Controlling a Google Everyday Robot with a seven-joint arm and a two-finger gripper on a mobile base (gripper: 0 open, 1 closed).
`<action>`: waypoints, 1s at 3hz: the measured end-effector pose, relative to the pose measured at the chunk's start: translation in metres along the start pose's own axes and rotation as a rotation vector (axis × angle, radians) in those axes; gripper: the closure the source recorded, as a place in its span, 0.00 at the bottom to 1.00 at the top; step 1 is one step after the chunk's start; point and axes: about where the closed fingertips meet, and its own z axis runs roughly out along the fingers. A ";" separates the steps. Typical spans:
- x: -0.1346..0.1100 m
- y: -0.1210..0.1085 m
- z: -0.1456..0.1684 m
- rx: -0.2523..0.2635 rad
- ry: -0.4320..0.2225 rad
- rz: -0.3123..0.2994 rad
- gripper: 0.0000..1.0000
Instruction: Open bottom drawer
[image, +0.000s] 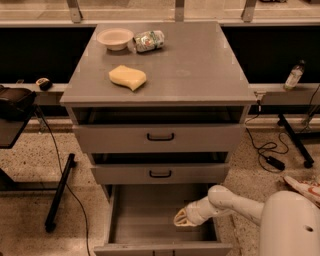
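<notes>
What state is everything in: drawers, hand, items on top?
bottom drawer: pulled far out, grey inside showing
middle drawer: pulled partly out
top drawer: pushed in
hand: low over the right side of the bottom drawer's inside
bowl: upright on the cabinet top
can: lying on its side beside the bowl
sponge: lying flat on the cabinet top

This looks like a robotics lab or workshop. A plain grey three-drawer cabinet (200, 70) stands on a speckled terrazzo floor (30, 165). Loose black cables (260, 147) trail across it beside a black equipment stand (60, 192). A long ledge (280, 95) behind carries a bottle (294, 75). A white robot arm (230, 200) holds its pincer (181, 218) inside the open bottom drawer (145, 215).
</notes>
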 end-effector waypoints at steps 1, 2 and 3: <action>-0.004 -0.006 0.004 -0.001 0.002 -0.018 0.85; -0.004 -0.006 0.004 -0.001 0.002 -0.018 0.62; 0.007 -0.003 0.016 -0.009 -0.031 0.040 0.62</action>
